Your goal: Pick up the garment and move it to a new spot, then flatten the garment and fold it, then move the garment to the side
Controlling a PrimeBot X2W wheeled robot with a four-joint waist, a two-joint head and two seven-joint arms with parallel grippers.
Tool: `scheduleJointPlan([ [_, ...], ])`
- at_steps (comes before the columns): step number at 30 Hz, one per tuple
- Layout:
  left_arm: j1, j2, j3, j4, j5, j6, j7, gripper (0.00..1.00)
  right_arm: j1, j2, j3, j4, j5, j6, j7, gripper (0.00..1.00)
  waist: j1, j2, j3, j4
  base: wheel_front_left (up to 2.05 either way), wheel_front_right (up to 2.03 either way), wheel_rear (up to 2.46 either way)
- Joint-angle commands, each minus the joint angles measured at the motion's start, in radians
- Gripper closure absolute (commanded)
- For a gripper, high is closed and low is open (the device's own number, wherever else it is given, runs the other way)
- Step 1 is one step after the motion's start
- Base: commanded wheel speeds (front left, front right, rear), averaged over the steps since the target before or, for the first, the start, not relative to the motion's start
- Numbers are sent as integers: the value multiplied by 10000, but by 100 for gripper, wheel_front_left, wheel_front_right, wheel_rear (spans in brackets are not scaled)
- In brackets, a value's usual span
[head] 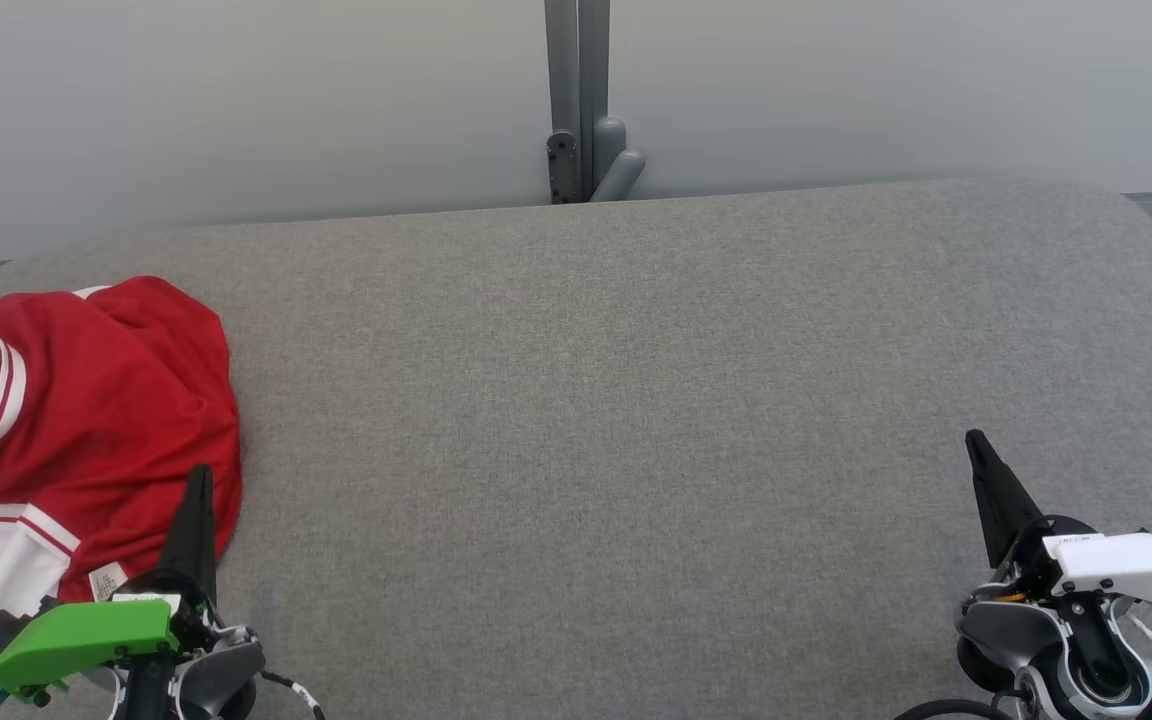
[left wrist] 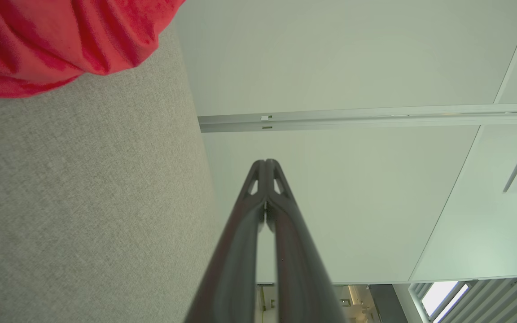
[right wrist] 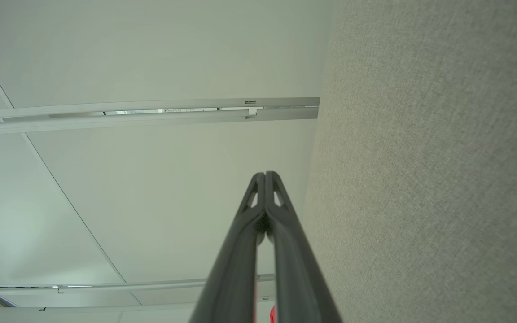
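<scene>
Lighting: bright, even, diffuse, with no glare on the grey surface (head: 586,400). Shadows: soft, faint in the garment (head: 86,400) folds. Head view: sharp. Wrist views: straight lines bend towards the edges, fingers (left wrist: 234,269) blurred close to the lens, window (left wrist: 442,298) overexposed.

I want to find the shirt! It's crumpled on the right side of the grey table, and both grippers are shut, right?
Not quite. The head view shows the red and white jersey crumpled on the left side of the grey table, not the right. The left gripper and right gripper are indeed shut.
</scene>
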Motion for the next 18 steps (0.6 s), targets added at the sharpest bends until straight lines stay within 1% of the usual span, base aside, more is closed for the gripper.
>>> scheduleJointPlan([
  [1,-169,64,5,-9,-23,-43,32,100,-50,-19,16,14,80,4,12,100,0,119,0,0,0,0,0],
  [18,-170,64,5,-9,-23,-43,32,100,-50,-19,16,14,80,4,12,100,0,119,0,0,0,0,0],
])
